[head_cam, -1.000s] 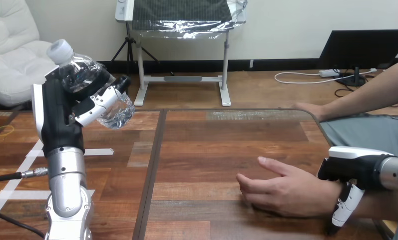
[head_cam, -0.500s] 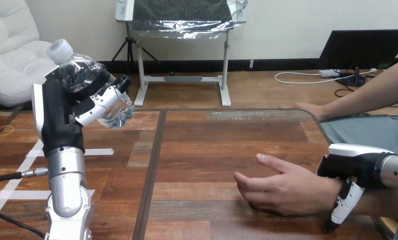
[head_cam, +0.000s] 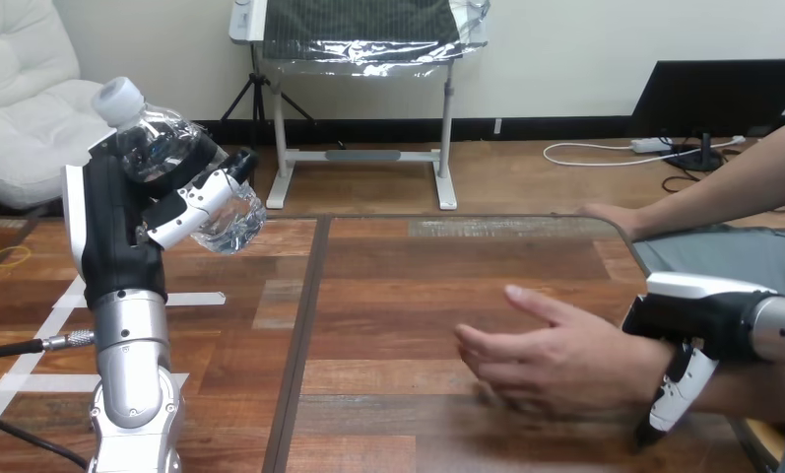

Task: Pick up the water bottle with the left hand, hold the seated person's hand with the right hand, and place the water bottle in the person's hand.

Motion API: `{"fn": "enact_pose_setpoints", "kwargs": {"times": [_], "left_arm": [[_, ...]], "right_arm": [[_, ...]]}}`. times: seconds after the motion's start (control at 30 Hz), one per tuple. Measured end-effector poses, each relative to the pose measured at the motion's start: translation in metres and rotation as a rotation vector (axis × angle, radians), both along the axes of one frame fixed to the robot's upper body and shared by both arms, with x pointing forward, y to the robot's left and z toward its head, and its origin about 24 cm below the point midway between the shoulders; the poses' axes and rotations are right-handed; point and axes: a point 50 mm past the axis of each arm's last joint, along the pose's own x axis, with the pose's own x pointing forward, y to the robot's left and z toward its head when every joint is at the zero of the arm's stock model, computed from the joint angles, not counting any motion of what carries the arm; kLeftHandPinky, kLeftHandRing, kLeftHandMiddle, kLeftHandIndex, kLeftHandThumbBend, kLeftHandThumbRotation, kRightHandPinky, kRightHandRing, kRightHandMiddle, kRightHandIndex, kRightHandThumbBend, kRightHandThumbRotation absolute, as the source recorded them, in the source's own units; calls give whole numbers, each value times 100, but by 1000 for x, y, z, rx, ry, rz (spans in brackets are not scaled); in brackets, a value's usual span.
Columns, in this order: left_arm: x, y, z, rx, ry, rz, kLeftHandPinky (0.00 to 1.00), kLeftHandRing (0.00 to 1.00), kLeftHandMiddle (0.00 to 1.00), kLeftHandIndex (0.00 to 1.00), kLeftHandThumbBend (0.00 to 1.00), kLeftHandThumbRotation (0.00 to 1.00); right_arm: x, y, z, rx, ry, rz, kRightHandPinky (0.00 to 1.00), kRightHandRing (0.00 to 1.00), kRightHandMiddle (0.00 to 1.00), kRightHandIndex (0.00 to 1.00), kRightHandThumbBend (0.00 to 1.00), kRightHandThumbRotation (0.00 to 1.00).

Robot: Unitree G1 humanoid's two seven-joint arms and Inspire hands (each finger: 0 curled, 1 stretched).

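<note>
Transfer stage, judged from the layout: pickup and wrist hold are complete, and delivery is not yet done.

The left hand [head_cam: 122,232] is raised high above the table [head_cam: 418,286], with fingers and thumb curled round the water bottle [head_cam: 176,163]. The bottle lies tilted in the grasp, cap uppermost and above the hand.

The right hand [head_cam: 698,320] is low and clamped on the person's wrist, its shell over the top and one digit reaching down the near side. The person's hand [head_cam: 556,360] extends from the right hand toward the left hand, open, thumb up, palm turned sideways. Whether it touches the table cannot be told. It is well apart from the bottle, which is higher.

The next move probably requires:
- Carry the left hand across and down toward the right hand.
- Set the bottle between the person's thumb and fingers, just ahead of the right hand.
- Keep the wrist clamp steady.
- Loosen the left hand only once the person's fingers close on the bottle.
</note>
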Motion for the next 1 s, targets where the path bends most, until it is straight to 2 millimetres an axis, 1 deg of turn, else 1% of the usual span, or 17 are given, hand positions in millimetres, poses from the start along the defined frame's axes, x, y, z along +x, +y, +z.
{"fn": "enact_pose_setpoints", "kwargs": {"times": [0.63, 0.77, 1.0], "left_arm": [[1, -1, 1, 9, 0, -8, 25, 29, 35, 40, 60, 0], [1, -2, 1, 9, -1, -10, 25, 29, 35, 40, 60, 0], [3, -4, 3, 8, -7, -17, 25, 29, 35, 40, 59, 0]], "right_arm": [[5, 2, 20, 67, -55, 8, 12, 18, 26, 30, 85, 0], [6, 2, 25, 81, -68, 9, 11, 17, 25, 30, 84, 0], [7, 4, 33, 82, -81, 18, 13, 20, 28, 31, 84, 0]]}}
